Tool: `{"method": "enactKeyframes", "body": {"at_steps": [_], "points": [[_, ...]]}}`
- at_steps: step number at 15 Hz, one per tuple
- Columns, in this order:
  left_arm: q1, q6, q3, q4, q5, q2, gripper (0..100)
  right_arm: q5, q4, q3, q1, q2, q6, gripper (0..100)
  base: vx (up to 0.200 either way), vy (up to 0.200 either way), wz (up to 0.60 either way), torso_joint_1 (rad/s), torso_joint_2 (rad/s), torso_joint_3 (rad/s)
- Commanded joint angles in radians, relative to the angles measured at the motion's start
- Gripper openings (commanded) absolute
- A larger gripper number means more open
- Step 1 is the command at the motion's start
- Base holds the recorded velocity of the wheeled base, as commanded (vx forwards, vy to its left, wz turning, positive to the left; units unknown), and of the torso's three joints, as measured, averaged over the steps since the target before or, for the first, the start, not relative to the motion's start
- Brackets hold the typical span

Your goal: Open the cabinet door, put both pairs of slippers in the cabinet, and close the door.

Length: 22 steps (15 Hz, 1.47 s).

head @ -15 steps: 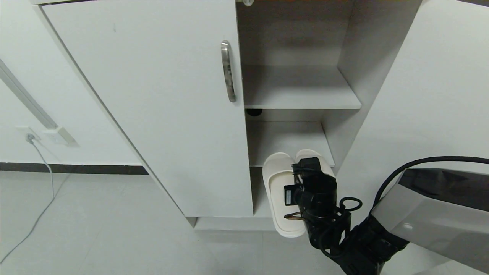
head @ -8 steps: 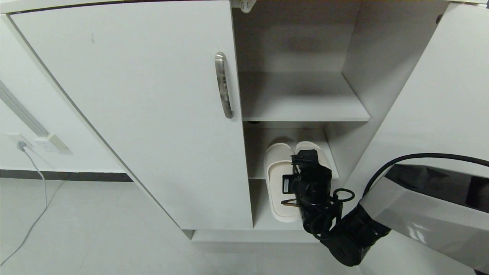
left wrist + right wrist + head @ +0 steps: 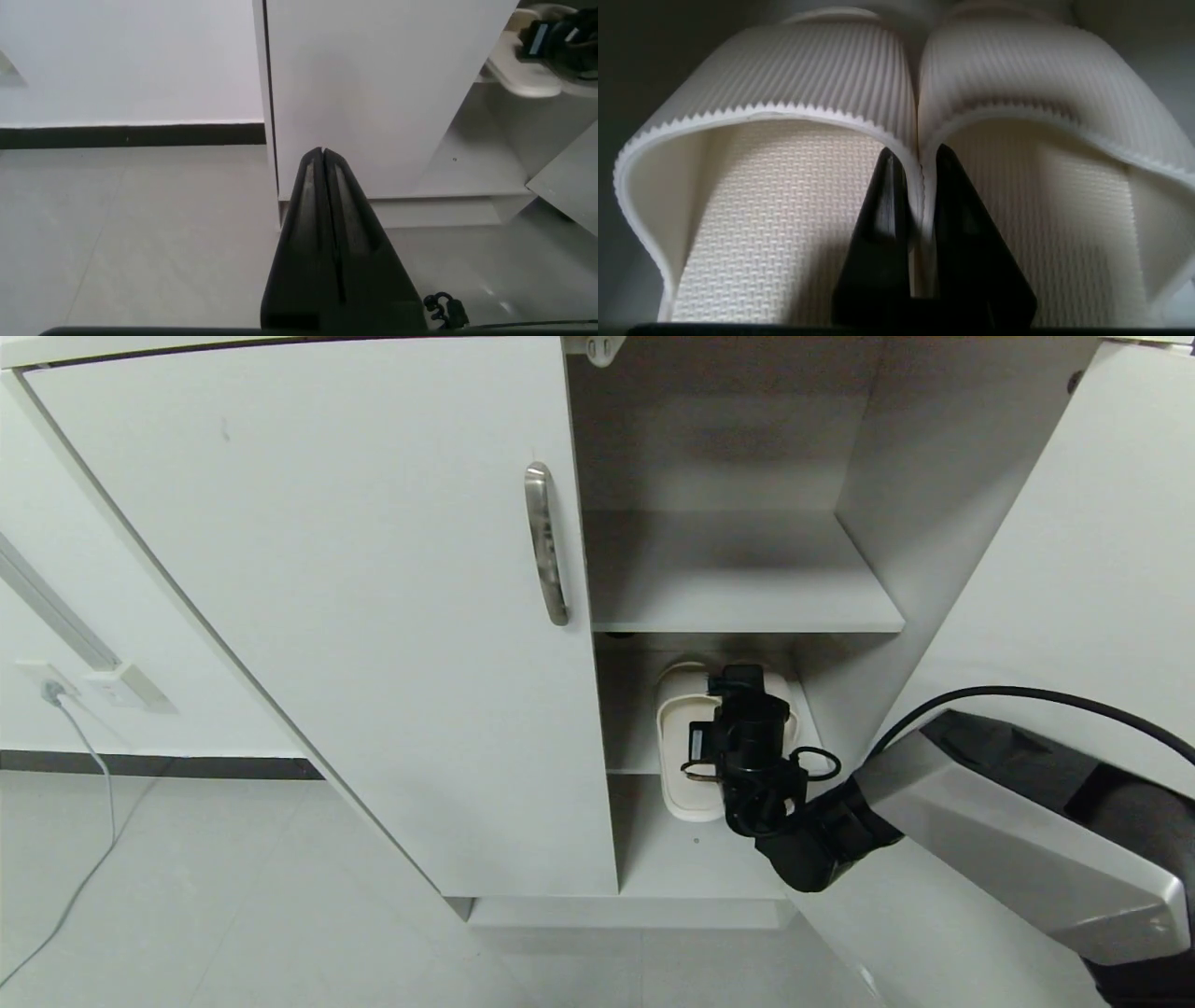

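Right arm comes in from the lower right, silver forearm angled up and left, black wrist pointed straight into the open half of the cabinet [image 3: 859,476]. Right gripper [image 3: 738,695] is between the two shelves, level with the lower shelf [image 3: 627,747]. Wrist view: right gripper [image 3: 920,173] is nearly closed, its two black fingers [image 3: 889,201] pinching the touching inner side walls of the white slippers [image 3: 813,93], one finger inside each slipper. The pair sits side by side, toes pointing toward the back of the cabinet. In the head view the slippers [image 3: 677,737] are over the lower shelf, heels sticking out past its front edge above the bottom board [image 3: 672,868]. Cannot tell whether the soles rest on the shelf. Upper shelf [image 3: 738,588] is bare. Right door [image 3: 1074,569] is swung open beside the arm; left door [image 3: 327,569] is closed, metal handle [image 3: 544,543] at its edge. Left gripper [image 3: 322,163] is fully closed, holding nothing, held low over the floor [image 3: 140,243] in front of the closed left door.
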Motion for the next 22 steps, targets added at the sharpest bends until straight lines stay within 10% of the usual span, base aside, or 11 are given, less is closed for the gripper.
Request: {"method": "enactKeyframes", "body": {"at_steps": [1,18,19,22], "points": [[0.001,0.001,0.0,0.0,0.0,0.001,0,0.003,0.055,-0.106,-0.018,0.039,0.0,0,0.0,0.0,0.0,0.0,0.0,0.0],[0.001,-0.001,0.0,0.0,0.0,0.001,0,0.028,0.201,-0.35,-0.042,0.134,-0.02,0,0.0,0.0,0.0,0.0,0.0,0.0],[0.001,-0.001,0.0,0.0,0.0,0.001,0,0.028,0.202,-0.354,-0.042,0.136,-0.02,100,0.0,0.0,0.0,0.0,0.0,0.0],[0.001,-0.001,0.0,0.0,0.002,0.001,0,0.028,0.202,-0.348,-0.045,0.137,-0.021,100,0.0,0.0,0.0,0.0,0.0,0.0]]}}
